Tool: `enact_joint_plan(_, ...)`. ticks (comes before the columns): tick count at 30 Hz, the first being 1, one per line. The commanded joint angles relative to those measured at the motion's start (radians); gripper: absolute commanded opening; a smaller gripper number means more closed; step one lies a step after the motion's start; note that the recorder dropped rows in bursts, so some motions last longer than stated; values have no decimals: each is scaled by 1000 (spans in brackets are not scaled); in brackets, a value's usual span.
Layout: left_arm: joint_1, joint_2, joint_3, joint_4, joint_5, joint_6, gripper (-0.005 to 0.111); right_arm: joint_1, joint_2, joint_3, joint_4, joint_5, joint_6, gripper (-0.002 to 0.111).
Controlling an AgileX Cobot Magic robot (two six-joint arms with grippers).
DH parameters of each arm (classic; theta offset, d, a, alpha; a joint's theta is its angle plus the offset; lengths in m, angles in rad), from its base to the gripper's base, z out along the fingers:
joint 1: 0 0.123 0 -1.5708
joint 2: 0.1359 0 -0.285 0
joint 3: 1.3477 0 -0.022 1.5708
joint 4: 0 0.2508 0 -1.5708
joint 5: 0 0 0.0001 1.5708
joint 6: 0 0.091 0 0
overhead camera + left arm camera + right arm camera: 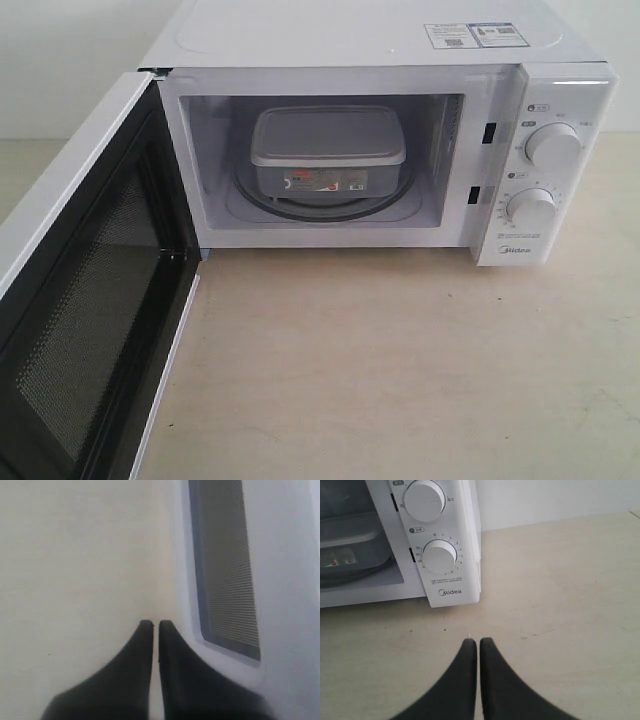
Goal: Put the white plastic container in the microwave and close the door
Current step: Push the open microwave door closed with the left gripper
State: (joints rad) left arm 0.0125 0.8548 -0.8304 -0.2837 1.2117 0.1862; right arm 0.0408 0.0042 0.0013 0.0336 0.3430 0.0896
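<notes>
The white plastic container [327,150] sits on the glass turntable [322,205] inside the white microwave [380,40], its red-white label facing out; part of it also shows in the right wrist view [350,547]. The door [85,300] stands wide open to the left, black mesh inner side showing. My left gripper [155,625] is shut and empty, right beside the door's outer face [285,580] with its dark window [225,560]. Over the table in front of the dial panel [440,555], my right gripper [478,641] is shut on nothing. Neither gripper shows in the exterior view.
The microwave stands on a pale beige table [400,370] against a white wall [555,497]. Two round dials [552,145] are on the right panel. Stickers [475,35] lie on the microwave's top.
</notes>
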Motion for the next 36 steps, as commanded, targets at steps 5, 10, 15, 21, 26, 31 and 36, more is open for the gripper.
enact_joint_plan(5,1,214,-7,-472,9,471,4,2,-4,-1,-1,-3,0,0)
enact_joint_plan(10,-10,252,-7,-707,9,661,4,2,-4,-1,-1,-3,0,0)
enact_joint_plan(15,-68,283,-7,-813,9,797,4,2,-4,-1,-1,-3,0,0)
enact_joint_plan(21,-107,343,-9,-810,-124,933,4,2,-4,-1,-1,-3,0,0)
enact_joint_plan(26,-165,413,-42,-810,-222,980,4,2,-4,-1,-1,-3,0,0)
enact_joint_plan(31,-219,482,-104,-812,-286,988,4,2,-4,-1,-1,-3,0,0)
enact_joint_plan(36,-235,553,-164,-835,-385,988,4,2,-4,-1,-1,-3,0,0)
